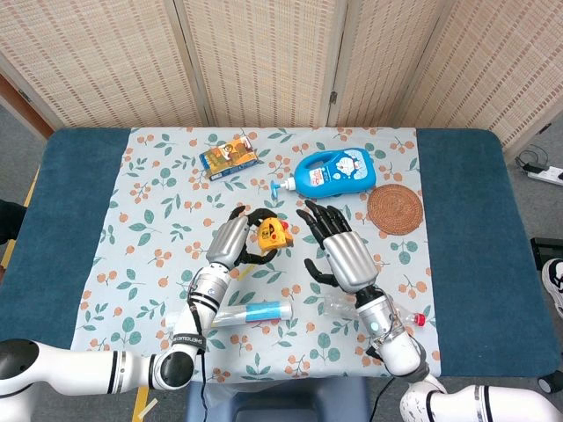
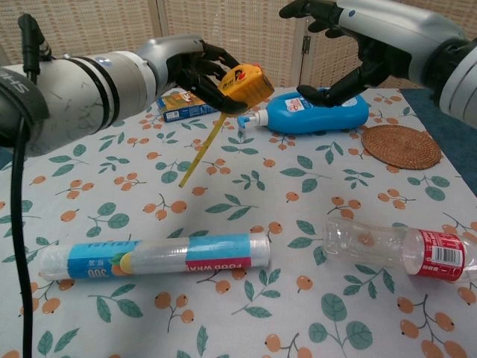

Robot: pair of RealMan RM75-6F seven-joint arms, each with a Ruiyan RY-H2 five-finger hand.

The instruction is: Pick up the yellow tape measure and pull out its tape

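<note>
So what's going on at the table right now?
The left hand holds the yellow tape measure up off the table, a short length of tape hanging down from it. The right hand is open with fingers spread, close beside the tape measure but not touching it. The tape isn't gripped yet, so the pull is still to come.

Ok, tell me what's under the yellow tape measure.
A strip of yellow tape hangs from the yellow tape measure in the left hand, over floral tablecloth. The strip's far end is in plain view.
</note>
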